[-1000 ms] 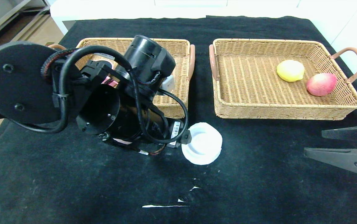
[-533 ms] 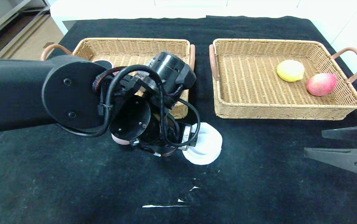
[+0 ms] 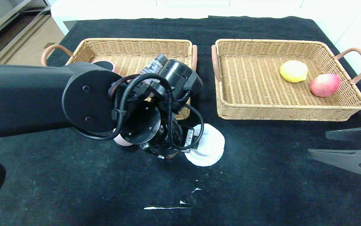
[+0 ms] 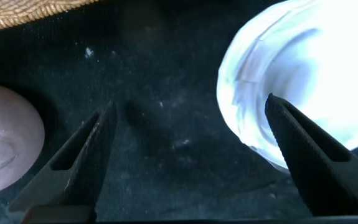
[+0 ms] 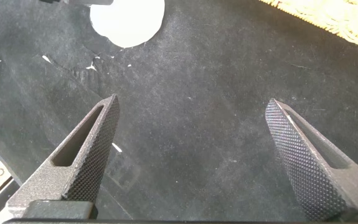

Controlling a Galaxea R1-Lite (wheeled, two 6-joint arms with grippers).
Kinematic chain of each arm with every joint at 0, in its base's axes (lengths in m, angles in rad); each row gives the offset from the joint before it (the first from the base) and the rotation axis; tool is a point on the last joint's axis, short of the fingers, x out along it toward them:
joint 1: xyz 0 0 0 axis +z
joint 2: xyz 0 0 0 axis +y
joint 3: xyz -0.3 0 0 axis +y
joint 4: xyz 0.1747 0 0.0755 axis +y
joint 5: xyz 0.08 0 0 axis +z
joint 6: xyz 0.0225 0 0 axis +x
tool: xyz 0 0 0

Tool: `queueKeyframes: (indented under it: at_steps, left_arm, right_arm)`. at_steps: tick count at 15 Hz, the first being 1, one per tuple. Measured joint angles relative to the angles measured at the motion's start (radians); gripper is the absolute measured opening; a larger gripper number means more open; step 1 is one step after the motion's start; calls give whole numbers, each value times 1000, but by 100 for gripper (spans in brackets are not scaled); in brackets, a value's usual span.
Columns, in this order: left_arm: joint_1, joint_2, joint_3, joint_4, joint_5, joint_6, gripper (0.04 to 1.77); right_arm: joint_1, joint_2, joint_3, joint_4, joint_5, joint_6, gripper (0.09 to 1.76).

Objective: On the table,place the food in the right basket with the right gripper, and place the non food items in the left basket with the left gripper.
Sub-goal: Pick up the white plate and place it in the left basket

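My left gripper [image 4: 189, 106] is open and low over the black table [image 3: 262, 182], between the pale mauve ball [image 4: 4, 143] and the white dish [image 4: 303, 81]; one finger overlaps the dish's near edge. In the head view the left wrist hides the fingers, and the dish [image 3: 210, 147] and a bit of the ball [image 3: 119, 141] show beside it. The lemon [image 3: 293, 71] and the peach [image 3: 325, 84] lie in the right basket [image 3: 290, 110]. The tube [image 3: 155, 64] and the pink pan's rim [image 3: 105, 64] show in the left basket [image 3: 136, 44]. My right gripper [image 3: 317, 143] is open, empty and parked at the right edge.
The left arm covers the front of the left basket. A white tear [image 3: 167, 207] marks the cloth near the front. Bare cloth lies under the right gripper [image 5: 192, 102], with the dish [image 5: 127, 18] far off in that view.
The left arm has swung forward and to the right off the left basket and down toward the table beside the dish. The tube and the pan's rim now show. The right arm has not moved.
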Motion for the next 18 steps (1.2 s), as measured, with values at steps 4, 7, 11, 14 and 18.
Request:
queueKeyframes:
  at_steps: [4,7,11,14,18]
  left_arm:
    - [-3,14,0,0,7,-4,172]
    - [-6,19,1,-1,7,-6,172]
    - [-9,21,2,0,5,-18,133]
    - [-8,21,2,0,5,-20,94]
    - [-11,21,3,0,2,-21,12]
  right_arm:
    - [0,0,0,0,0,0,171]
    - [0,-1,0,0,0,0,171]
    - [0,-1,0,0,0,0,171]
    - [0,-1,0,0,0,0,171]
    - [0,-1,0,0,0,-1,171]
